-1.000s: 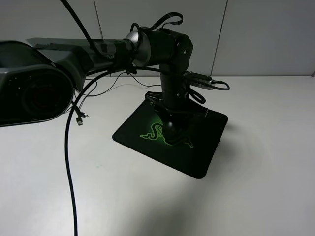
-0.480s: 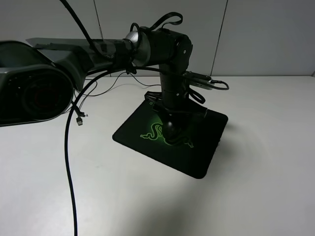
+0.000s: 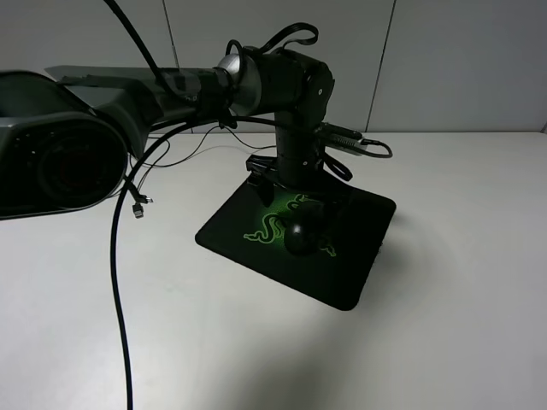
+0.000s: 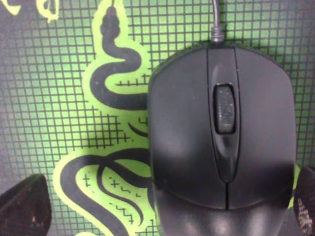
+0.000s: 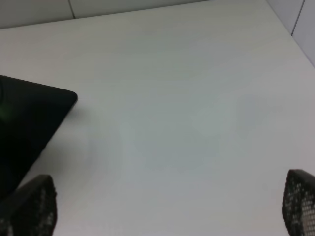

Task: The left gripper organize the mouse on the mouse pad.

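Note:
The black mouse (image 3: pixel 301 237) rests on the green snake logo in the middle of the black mouse pad (image 3: pixel 346 269). My left gripper (image 3: pixel 297 198) hangs just above and behind it, open, holding nothing. In the left wrist view the mouse (image 4: pixel 221 142) fills the frame, scroll wheel up, on the pad's green grid (image 4: pixel 59 73). Its cable (image 4: pixel 215 14) leads away from its front. My left gripper (image 4: pixel 165 209) straddles it with one fingertip (image 4: pixel 24 209) well away from its side. My right gripper (image 5: pixel 165 209) is open over bare table, beside a pad corner (image 5: pixel 24 113).
The thick left arm (image 3: pixel 171 85) reaches in from the left, trailing a heavy black cable (image 3: pixel 120 282) across the white table (image 3: pixel 461 256). Thin wires and a small plug (image 3: pixel 138 207) lie on the table left of the pad. A grey wall stands behind.
The left gripper has shifted slightly back off the mouse, which now shows uncovered on the pad. The mouse stays where it was set down.

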### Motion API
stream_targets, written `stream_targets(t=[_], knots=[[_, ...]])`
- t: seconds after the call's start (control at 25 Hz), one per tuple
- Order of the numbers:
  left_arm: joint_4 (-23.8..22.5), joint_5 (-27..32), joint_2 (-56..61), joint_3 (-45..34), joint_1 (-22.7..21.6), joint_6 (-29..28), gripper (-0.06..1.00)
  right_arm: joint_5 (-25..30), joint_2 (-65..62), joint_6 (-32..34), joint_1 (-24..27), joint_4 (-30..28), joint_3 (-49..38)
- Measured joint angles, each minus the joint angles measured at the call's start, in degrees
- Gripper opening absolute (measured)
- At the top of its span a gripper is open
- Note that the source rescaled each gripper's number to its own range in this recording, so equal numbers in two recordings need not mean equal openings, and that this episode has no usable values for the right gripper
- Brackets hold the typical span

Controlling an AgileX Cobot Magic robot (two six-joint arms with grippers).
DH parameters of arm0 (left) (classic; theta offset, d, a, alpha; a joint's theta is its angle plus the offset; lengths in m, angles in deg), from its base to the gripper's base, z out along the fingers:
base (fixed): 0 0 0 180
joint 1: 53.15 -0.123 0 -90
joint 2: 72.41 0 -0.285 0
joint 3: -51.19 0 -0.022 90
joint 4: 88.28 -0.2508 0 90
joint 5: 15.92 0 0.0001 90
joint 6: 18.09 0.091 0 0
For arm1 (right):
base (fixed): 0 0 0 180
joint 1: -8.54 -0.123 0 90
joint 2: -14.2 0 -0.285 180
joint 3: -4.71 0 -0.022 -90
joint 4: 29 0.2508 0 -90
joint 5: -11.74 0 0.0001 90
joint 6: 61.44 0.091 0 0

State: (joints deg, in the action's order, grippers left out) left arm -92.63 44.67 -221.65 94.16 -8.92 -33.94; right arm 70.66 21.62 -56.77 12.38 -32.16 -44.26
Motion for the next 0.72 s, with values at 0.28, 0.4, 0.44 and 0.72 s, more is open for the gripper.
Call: stream_targets(t=[0.28,0.4,0.44,0.72], knots=[[-0.11,0.75,0.0,0.0,0.0,-0.05,1.0,0.0,0.0,0.0,0.0,0.0,0.0],[-0.05,1.44,0.19,0.06,0.0,-0.05,1.0,0.0,0.0,0.0,0.0,0.0,0.0],[-0.05,1.59,0.33,0.25,0.0,-0.05,1.0,0.0,0.0,0.0,0.0,0.0,0.0],[-0.1,5.47,3.52,3.04,0.0,-0.05,1.0,0.0,0.0,0.0,0.0,0.0,0.0]])
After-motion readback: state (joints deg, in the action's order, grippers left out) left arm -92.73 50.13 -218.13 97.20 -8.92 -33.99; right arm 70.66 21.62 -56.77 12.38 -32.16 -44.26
